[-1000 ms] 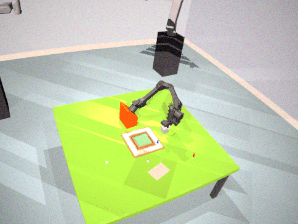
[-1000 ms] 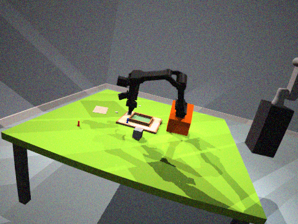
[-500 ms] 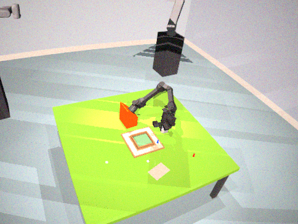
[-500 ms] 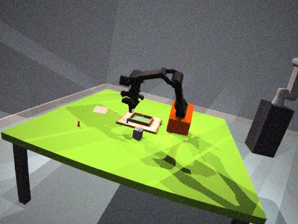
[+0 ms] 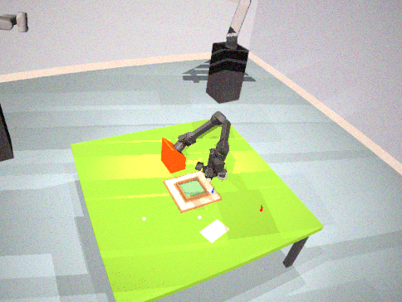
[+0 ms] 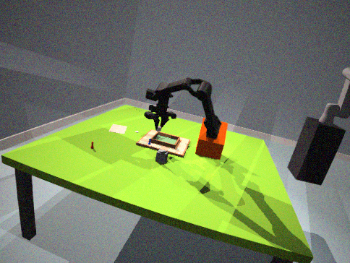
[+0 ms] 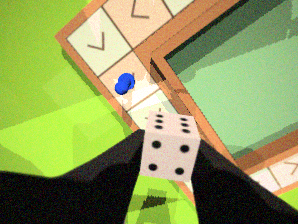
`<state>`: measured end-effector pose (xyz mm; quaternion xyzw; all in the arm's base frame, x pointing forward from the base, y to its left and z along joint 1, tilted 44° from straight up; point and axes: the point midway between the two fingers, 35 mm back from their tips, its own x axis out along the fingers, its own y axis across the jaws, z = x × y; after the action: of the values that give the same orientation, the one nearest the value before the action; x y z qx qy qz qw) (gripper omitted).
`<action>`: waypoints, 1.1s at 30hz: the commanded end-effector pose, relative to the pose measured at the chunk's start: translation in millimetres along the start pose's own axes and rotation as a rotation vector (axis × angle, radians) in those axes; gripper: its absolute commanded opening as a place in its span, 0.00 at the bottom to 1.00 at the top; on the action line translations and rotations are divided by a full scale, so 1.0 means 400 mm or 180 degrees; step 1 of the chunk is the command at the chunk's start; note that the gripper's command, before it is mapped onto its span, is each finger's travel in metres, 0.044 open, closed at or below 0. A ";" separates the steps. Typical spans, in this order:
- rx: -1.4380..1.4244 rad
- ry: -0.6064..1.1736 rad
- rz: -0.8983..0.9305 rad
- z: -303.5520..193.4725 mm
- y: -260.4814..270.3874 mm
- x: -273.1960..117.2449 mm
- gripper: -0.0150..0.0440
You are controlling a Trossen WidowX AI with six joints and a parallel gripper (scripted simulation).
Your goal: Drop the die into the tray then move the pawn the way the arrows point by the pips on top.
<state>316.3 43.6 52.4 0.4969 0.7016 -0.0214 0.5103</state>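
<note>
My gripper (image 5: 208, 178) (image 6: 159, 128) (image 7: 168, 140) is shut on the white die (image 6: 159, 128) (image 7: 169, 155), held in the air. In the wrist view the die shows a face with six pips and one with four, and appears over the board's edge beside the tray wall. The board (image 5: 174, 191) (image 6: 144, 142) (image 7: 95, 37) lies flat, with arrowed squares around the green-floored tray (image 5: 192, 187) (image 6: 166, 139) (image 7: 240, 90). The tray floor in view holds no die. The blue pawn (image 5: 213, 191) (image 6: 150, 141) (image 7: 124, 83) stands on a ring square near a tray corner.
A grey block (image 5: 223, 176) (image 6: 162, 157) stands close beside the board. An orange box (image 5: 172, 158) (image 6: 210, 147) is by the arm's base. A red pawn (image 5: 261, 209) (image 6: 92, 145), a white card (image 5: 214, 231) (image 6: 118, 128) and two small white things (image 5: 144, 218) (image 5: 199, 217) lie farther out.
</note>
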 end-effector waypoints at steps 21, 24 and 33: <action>0.2652 0.0076 0.0011 0.082 -0.230 0.052 0.25; 0.2670 0.0077 0.0011 0.082 -0.232 0.052 0.25; 0.2679 -0.0180 -0.0273 0.076 -0.239 0.065 0.25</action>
<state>271.7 -6.5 -24.4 0.6515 0.6382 -0.3124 0.2657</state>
